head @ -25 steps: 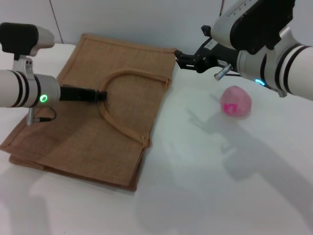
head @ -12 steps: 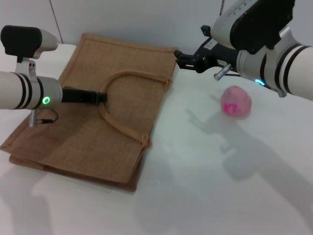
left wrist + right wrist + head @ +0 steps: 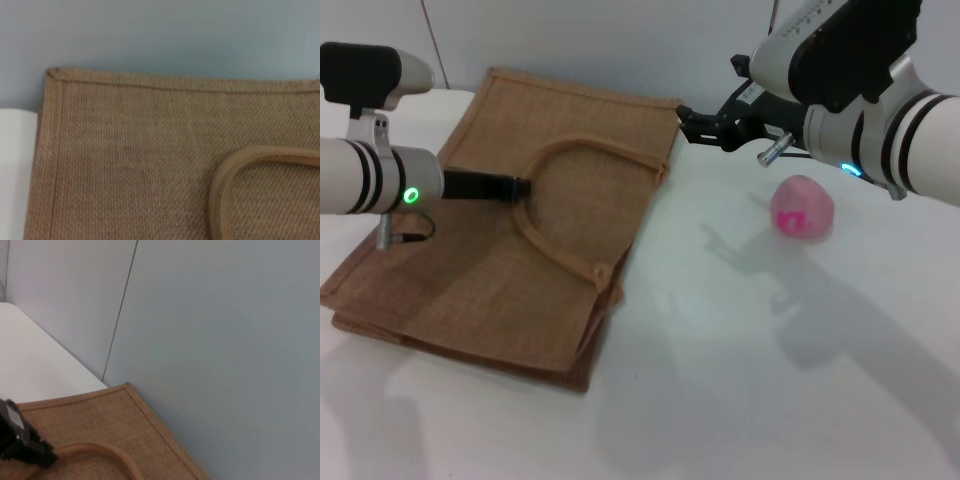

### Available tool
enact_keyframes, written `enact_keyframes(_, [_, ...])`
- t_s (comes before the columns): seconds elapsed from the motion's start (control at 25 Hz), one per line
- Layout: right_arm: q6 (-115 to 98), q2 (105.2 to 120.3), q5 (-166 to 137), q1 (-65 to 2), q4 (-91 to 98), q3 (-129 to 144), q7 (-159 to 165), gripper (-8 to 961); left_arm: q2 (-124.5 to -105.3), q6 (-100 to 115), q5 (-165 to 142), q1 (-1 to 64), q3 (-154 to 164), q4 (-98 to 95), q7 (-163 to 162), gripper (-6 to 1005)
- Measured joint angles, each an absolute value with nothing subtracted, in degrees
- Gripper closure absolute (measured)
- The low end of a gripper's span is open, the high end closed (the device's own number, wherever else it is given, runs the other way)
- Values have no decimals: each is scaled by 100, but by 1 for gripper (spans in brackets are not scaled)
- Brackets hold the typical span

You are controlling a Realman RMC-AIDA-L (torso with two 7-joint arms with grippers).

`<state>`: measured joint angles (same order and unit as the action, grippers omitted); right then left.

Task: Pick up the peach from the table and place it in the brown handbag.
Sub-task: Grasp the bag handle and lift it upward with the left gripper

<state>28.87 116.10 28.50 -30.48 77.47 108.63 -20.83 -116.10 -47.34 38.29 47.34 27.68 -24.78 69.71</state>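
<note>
White table, pale wall behind. Peach sits free, right of brown handbag; likely light, soft, rollable: grip across its middle. Right gripper hovers nearby, apparently empty. Left gripper at bag handle, closure unclear.

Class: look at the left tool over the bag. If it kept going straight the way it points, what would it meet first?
Most likely the arched handle of the brown handbag: the left tool points along the bag with its tip right at that handle. Height above the bag is unclear.
</note>
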Motion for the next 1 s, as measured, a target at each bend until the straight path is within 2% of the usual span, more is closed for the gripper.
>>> enact_keyframes(0.2, [2891, 11610, 2843, -3069, 7717, 10863, -2083, 83, -11614, -4919, 3830, 4742, 2769, -2719, 6971, 871])
enact_keyframes(1.0, [3165, 11593, 2555, -3169, 7569, 10584, -2095, 83, -11646, -6323, 4066, 4550, 2768, -4137, 6724, 877])
